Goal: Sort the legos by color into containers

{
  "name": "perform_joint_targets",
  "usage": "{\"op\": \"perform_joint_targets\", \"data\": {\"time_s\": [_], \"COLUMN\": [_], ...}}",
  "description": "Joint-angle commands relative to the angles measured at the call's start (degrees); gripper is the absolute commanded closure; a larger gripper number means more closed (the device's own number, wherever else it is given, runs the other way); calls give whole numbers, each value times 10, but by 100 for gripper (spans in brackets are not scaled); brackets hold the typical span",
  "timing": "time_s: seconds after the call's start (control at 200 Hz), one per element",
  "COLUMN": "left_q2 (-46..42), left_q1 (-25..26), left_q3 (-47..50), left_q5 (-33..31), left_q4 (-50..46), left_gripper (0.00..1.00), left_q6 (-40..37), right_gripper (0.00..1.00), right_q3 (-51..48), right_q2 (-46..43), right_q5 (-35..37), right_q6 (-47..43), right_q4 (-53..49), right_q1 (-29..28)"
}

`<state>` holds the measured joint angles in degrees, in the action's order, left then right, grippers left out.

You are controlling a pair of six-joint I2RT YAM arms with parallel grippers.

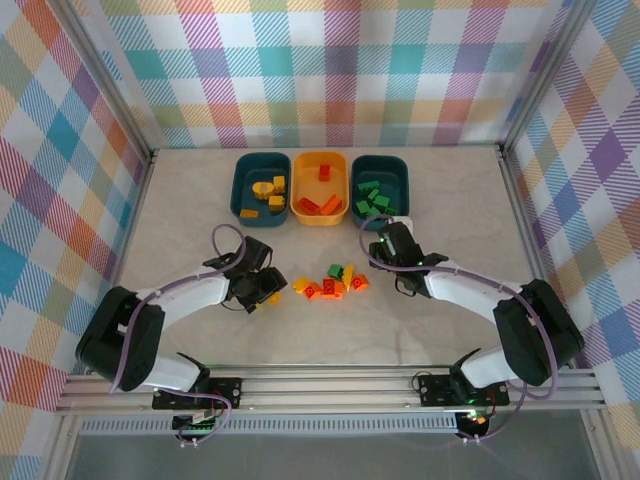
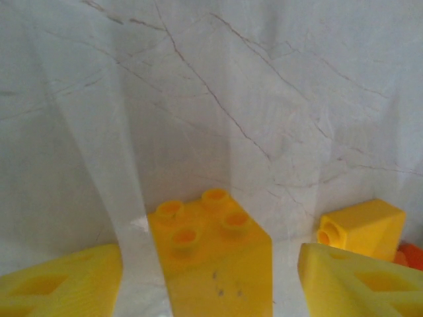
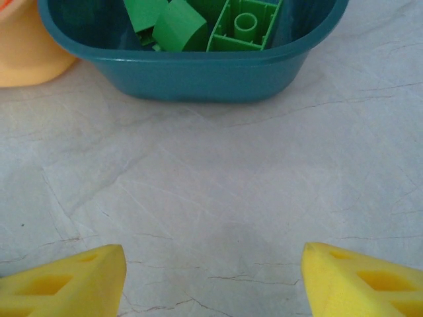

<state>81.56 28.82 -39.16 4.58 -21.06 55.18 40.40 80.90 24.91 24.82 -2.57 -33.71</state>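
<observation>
DOWN TO THE LAST LOOSE BRICKS: Your left end effector stands open astride a yellow two-by-two brick on the marbled bench. One yellow finger sits on each side, with a sliver of bench showing between finger and plastic, so it has hold of nothing. That brick sits on the near side of the yellow-orange tub and a little to its left. It is at the left end of the loose legos, which are yellow, red-orange and green and lie scattered straight out from that tub toward the arm bases.

In the left wrist view, a second yellow brick lies just right of the first with its studs facing sideways. A scrap of red-orange brick shows at the frame edge beyond it.

Your right end effector is likewise open and empty, with bare bench between its fingers. It hangs on the near side of the yellow-orange tub and to its right, just short of the right teal tub, which stands just beside the yellow-orange tub's right wall. That tub holds green bricks.

The yellow-orange tub itself carries red-orange bricks. The left teal tub, just beside its left wall, carries yellow bricks.
</observation>
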Motion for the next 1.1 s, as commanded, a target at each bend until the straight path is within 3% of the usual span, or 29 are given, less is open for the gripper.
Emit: {"op": "perform_joint_targets", "data": {"time_s": [0.0, 0.335, 0.48, 0.62, 0.715, 0.865, 1.005, 1.095], "left_q2": [30, 13, -4, 14, 87, 241, 364, 407], "left_q1": [9, 10, 7, -34, -82, -145, -161, -163], "left_q3": [-21, -48, -118, -231, -314, -466, -616, -683], "left_q5": [-5, -22, -50, -86, -94, -36, -7, -5], "left_q4": [12, -15, -65, -103, -116, -139, -192, -219], "left_gripper": [41, 74, 76, 76, 76, 77, 76, 70], "left_q6": [-9, -35, -75, -131, -151, -161, -168, -178], "right_gripper": [30, 31, 32, 32, 32, 32, 32, 31], "right_q3": [-13, -17, -19, -23, -26, -26, -28, -27], "right_q2": [-20, -23, -24, -26, -24, -24, -29, -28], "right_q5": [13, 13, 13, 14, 20, 28, 35, 37], "right_q6": [16, 19, 23, 26, 26, 24, 20, 17], "right_q4": [34, 48, 54, 60, 65, 66, 68, 67], "right_q1": [0, 0, 1, 1, 1, 1, 1, 1]}}
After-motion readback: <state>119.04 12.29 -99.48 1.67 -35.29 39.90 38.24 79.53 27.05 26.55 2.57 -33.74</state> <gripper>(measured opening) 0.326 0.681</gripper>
